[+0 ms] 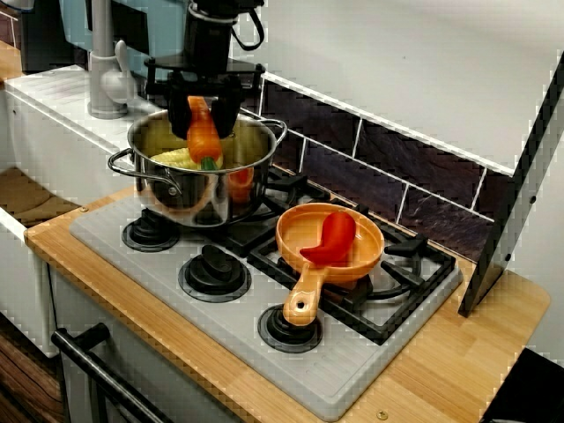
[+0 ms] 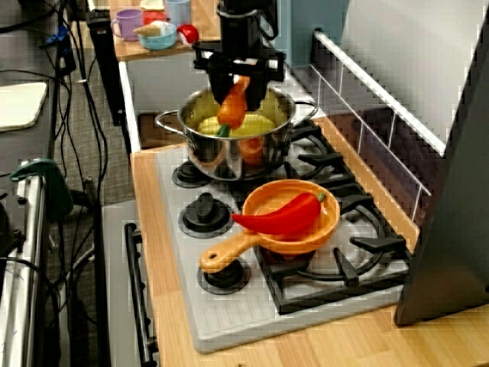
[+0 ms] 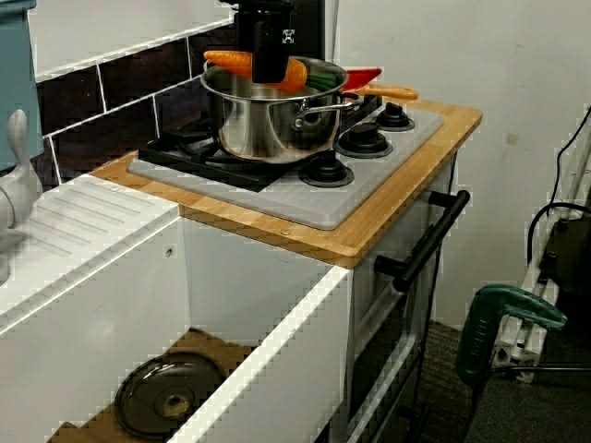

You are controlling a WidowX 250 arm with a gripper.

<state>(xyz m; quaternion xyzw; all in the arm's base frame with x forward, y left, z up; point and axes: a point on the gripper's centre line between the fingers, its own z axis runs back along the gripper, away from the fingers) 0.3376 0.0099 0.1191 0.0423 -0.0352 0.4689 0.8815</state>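
High front view hovers close over the stove [image 1: 229,319], facing the tiled wall [image 1: 423,176]. The end view peers down along the stove, pan [image 2: 229,253] near, pot [image 2: 229,163] far. The sink-side view sits lower, farther back, looking the opposite way across the sink [image 3: 268,369]. All three share stove, pot, pan.

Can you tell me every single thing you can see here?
carrot: one, orange, held over the pot
pot: one, silver, on the burner nearest the sink
corn: one, yellow, inside the pot
pan: one, orange, on the burner beside the pot
pepper: one, red, lying in the pan
knobs: three, black, along the stove's front
stove top: one, grey, on the wooden counter
lid: one, dark, down in the sink
tap: one, grey, behind the sink
gripper: one, black, shut on the carrot
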